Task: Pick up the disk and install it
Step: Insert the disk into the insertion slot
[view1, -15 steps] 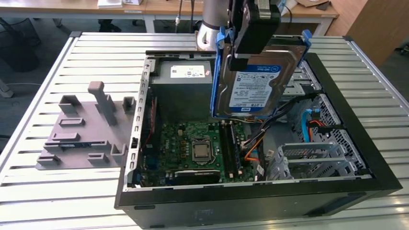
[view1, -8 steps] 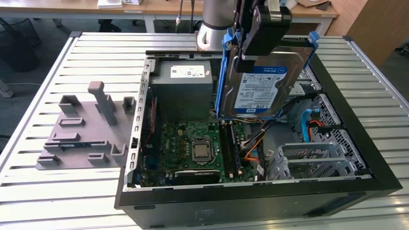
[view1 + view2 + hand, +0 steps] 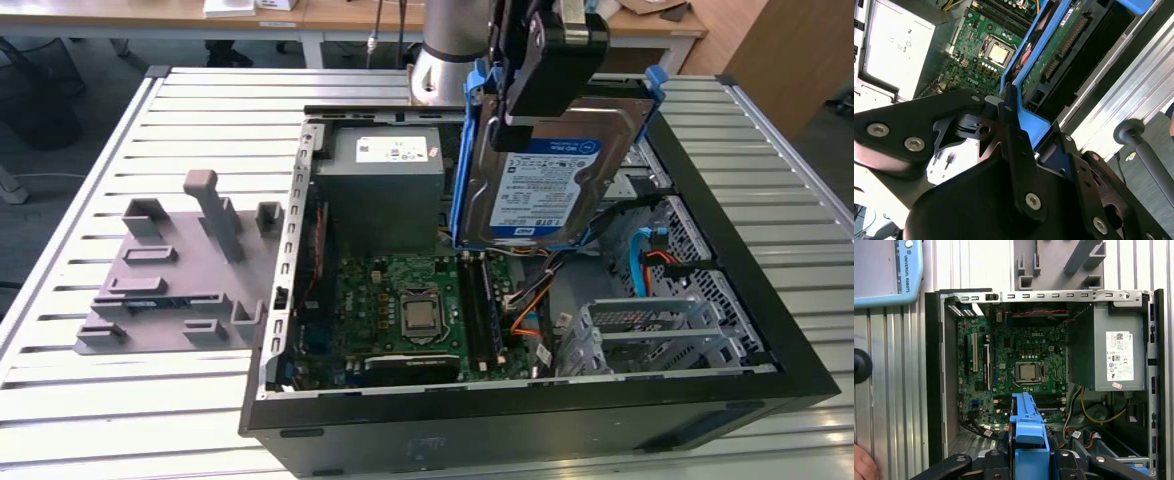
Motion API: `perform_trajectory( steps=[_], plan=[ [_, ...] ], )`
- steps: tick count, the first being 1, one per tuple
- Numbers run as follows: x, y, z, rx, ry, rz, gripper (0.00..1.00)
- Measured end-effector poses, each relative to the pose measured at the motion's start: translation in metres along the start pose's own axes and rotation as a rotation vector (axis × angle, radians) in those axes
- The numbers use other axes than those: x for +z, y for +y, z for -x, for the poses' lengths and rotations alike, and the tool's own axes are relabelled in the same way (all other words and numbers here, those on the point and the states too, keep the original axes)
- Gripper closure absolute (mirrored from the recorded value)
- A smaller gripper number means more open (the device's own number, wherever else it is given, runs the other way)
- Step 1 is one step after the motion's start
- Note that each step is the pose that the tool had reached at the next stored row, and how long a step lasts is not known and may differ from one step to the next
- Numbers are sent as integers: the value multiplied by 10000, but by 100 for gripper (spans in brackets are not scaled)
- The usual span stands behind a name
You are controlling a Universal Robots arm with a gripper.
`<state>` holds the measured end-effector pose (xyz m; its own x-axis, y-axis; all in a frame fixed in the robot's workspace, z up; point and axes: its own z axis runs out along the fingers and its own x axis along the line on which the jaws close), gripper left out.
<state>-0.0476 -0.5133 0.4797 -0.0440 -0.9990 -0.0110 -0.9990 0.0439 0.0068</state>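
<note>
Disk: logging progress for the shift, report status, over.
Tool shut on disk at its blue bracket. Disk hanging above open computer case, not yet seated. Orange cables lie in case below.

The end effector (image 3: pixel 1031 465) clamps the disk (image 3: pixel 1028 427) edge-on by its blue bracket, over the open computer case (image 3: pixel 934 365). Taking that grip as the case's six o'clock, the motherboard (image 3: pixel 1019 350) lies at centre and the grey power-supply box (image 3: pixel 1106 347) at two o'clock — the grey fixture (image 3: pixel 1059 260) sits beyond twelve, on the slatted worktop (image 3: pixel 899 405).
</note>
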Motion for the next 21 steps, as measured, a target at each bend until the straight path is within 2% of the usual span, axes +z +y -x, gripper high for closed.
perform_trajectory(
  steps=[6,12,14,21],
  plan=[
    [0,-2,-12,-2,2,0,64],
    [4,-8,-168,-1,0,0,64],
    [9,-13,-196,0,1,0,64],
    [25,-146,-218,0,0,0,64]
  ],
)
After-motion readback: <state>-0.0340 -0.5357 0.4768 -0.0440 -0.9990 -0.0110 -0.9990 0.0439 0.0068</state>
